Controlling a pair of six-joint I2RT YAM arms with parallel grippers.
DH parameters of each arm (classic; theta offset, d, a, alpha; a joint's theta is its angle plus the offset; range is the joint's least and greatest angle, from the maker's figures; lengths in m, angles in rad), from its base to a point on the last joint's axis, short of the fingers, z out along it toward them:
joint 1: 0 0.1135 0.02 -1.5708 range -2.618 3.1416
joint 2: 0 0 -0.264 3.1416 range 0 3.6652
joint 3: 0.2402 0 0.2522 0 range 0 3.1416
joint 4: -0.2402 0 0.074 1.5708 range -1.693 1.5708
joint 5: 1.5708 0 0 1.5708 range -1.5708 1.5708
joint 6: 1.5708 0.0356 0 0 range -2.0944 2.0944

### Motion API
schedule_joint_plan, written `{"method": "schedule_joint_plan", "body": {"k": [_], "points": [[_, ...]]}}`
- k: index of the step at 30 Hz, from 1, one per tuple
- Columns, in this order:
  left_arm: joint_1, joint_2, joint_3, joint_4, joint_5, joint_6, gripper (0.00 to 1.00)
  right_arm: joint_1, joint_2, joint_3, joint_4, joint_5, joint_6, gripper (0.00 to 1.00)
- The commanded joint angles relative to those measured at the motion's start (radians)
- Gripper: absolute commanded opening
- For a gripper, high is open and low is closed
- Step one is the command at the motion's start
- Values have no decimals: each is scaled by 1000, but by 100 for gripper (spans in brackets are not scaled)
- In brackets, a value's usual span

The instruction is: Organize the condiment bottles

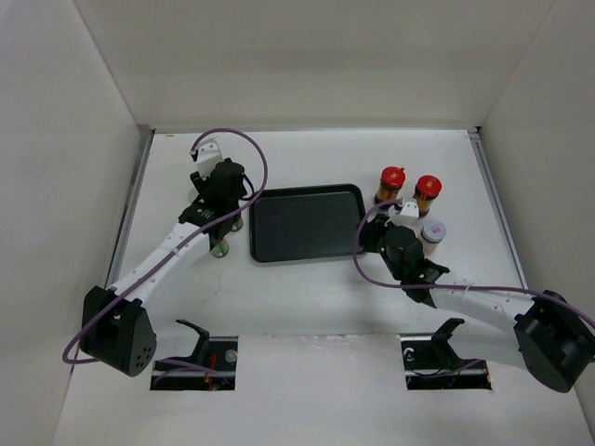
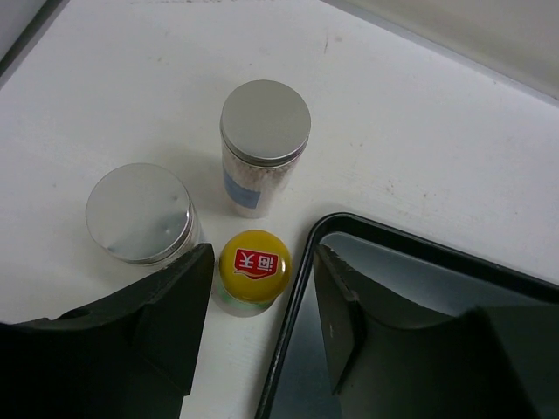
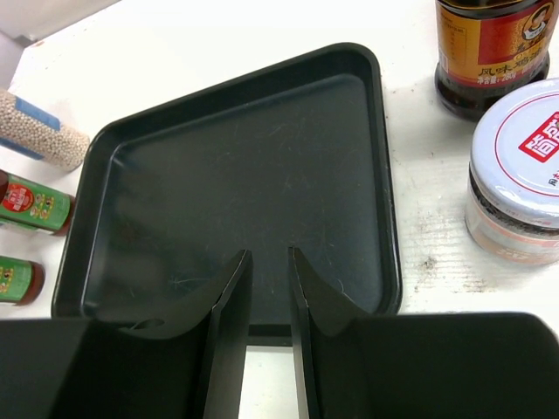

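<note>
My left gripper (image 2: pixel 260 292) is open, hanging over the tray's left edge. A yellow-capped bottle (image 2: pixel 254 264) stands just ahead of the gap between its fingers. Beyond it are two grey-topped white cylinders (image 2: pixel 265 122) (image 2: pixel 140 212). From above, that gripper (image 1: pixel 223 200) hides most of this group; two green-labelled bottles show below it. My right gripper (image 3: pixel 269 271) hovers over the tray's right rim with a narrow empty gap between its fingers. Right of the tray stand two red-lidded jars (image 1: pixel 391 181) (image 1: pixel 427 190) and a pale-lidded jar (image 1: pixel 433 230).
The black rectangular tray (image 1: pixel 307 243) lies in the middle with nothing in it. White walls enclose the table on three sides. In the right wrist view, two green-labelled bottles (image 3: pixel 31 205) (image 3: pixel 13 279) and a white cylinder (image 3: pixel 39 131) sit past the tray's left edge.
</note>
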Motion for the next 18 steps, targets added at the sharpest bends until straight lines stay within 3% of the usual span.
{"method": "schedule_joint_plan", "body": {"k": [1, 8, 13, 18], "points": [[2, 14, 41, 32, -1, 23, 46, -8, 4, 37, 44, -10, 5, 30], [6, 26, 20, 41, -19, 15, 44, -15, -13, 28, 43, -9, 5, 30], [9, 31, 23, 42, -16, 21, 37, -17, -10, 30, 44, -10, 5, 31], [11, 34, 9, 49, -13, 23, 35, -20, -39, 20, 43, -9, 8, 40]]}}
